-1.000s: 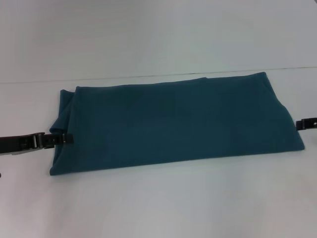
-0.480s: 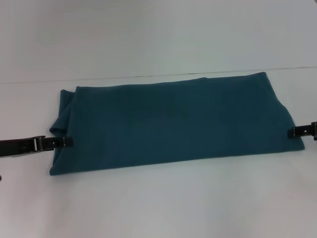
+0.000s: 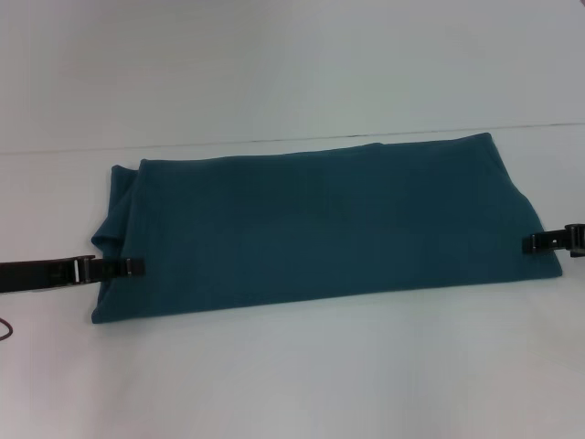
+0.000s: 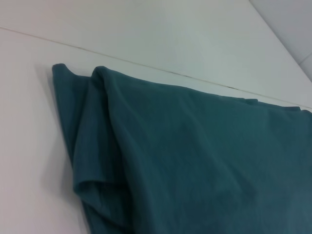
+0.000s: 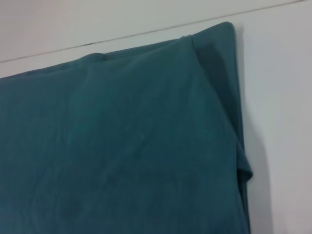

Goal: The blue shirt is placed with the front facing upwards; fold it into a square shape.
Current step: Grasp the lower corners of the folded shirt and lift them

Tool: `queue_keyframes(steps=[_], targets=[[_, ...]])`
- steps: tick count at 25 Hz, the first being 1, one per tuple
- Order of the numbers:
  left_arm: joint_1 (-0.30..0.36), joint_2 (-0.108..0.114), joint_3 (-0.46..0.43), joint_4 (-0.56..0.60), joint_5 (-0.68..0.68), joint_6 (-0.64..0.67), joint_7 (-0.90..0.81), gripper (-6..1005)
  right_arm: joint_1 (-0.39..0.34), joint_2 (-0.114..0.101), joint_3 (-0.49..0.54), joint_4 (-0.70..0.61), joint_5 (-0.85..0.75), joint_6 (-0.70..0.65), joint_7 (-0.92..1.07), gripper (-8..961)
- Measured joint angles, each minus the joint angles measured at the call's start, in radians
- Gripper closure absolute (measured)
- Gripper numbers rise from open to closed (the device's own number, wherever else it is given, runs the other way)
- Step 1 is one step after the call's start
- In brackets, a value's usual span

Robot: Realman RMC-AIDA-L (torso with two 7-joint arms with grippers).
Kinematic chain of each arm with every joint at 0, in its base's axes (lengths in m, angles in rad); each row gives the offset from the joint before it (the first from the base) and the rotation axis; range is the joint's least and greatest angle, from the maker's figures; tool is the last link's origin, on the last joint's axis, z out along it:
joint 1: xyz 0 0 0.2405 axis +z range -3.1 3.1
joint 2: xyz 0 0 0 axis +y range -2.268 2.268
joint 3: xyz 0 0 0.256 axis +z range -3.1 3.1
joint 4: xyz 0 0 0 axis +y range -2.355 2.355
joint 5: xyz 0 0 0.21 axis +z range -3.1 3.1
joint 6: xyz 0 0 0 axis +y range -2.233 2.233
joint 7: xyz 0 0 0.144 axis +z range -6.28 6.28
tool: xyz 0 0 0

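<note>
shirt folded to a long band, a pincer at each end

the dark teal-blue cotton shirt [image 3: 320,229] lies flat on the white desk [image 3: 292,375], already folded into a wide, long rectangle running across the head view; no lettering shows on its upper face; its far edge sits near a thin dark seam line in the desk top; at the robot's left end the layers bunch into soft ridges with a loose flap turned under, seen close in the left wrist view [image 4: 185,161]; at the right end a narrow strip of cloth is tucked beneath the top layer, seen in the right wrist view [image 5: 122,146].

the left pincer [image 3: 132,267] reaches in low from the left side, its dark tips lying over the shirt's left edge, toward the near corner; whether it is spread or pinching the cloth i cannot tell; the right pincer [image 3: 532,243] comes in from the right side, its tip touching the shirt's right edge, also low on the desk; its state i cannot tell either.
</note>
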Motion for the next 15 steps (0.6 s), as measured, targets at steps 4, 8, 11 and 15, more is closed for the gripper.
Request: queue_keyframes(steps=[4,8,11,15], targets=[[-0.002,0.000,0.008,0.004,-0.002,0.002,0.003,248,0.002,0.000,0.000,0.001,0.000,0.005,0.000,10],[-0.004,0.005,-0.009,0.009,-0.008,0.005,0.005,248,0.005,0.001,0.000,0.001,0.000,0.011,0.000,14],[0.001,0.004,-0.027,0.006,-0.038,-0.005,0.019,248,0.005,0.001,0.000,0.002,0.000,0.017,0.006,16],[0.007,0.001,-0.026,0.000,-0.068,-0.012,0.035,248,0.005,0.004,0.000,0.006,0.000,0.017,0.011,20]])
